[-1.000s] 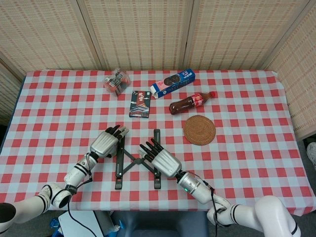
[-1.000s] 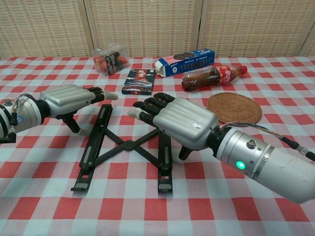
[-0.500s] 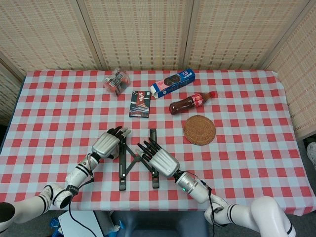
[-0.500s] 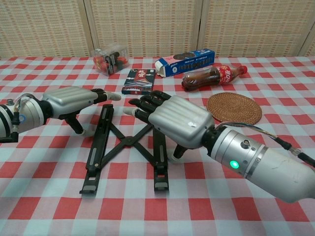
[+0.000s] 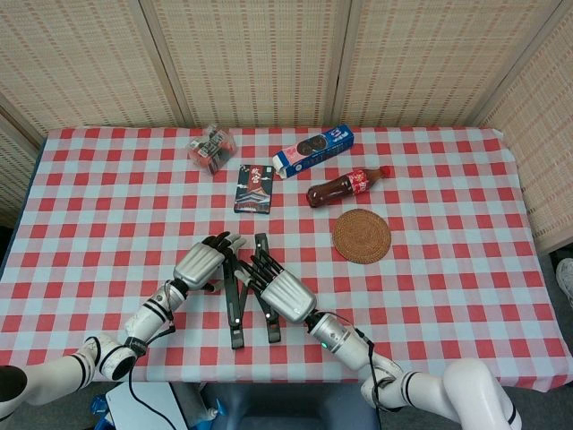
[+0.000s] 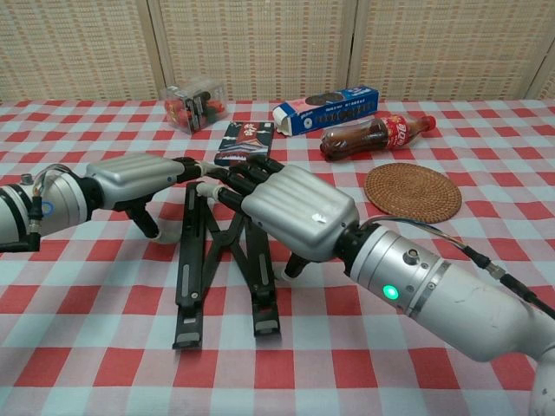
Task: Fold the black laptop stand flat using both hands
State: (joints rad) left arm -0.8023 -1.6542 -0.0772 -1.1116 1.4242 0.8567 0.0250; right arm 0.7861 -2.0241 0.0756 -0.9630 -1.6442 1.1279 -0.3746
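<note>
While fingers extend, left hand (image 6: 139, 178), right hand (image 6: 290, 211), flanking laptop stand (image 6: 221, 260)

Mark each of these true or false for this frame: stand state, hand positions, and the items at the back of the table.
1. The laptop stand lies fully folded, rails touching. False: the rails are close but a gap and crossed links show.
2. The left hand and right hand flank the stand. True.
3. The cola bottle stands upright. False: it lies on its side.
4. The woven coaster has nothing on it. True.
5. The right hand holds the blue box. False: the box lies apart at the back.
</note>
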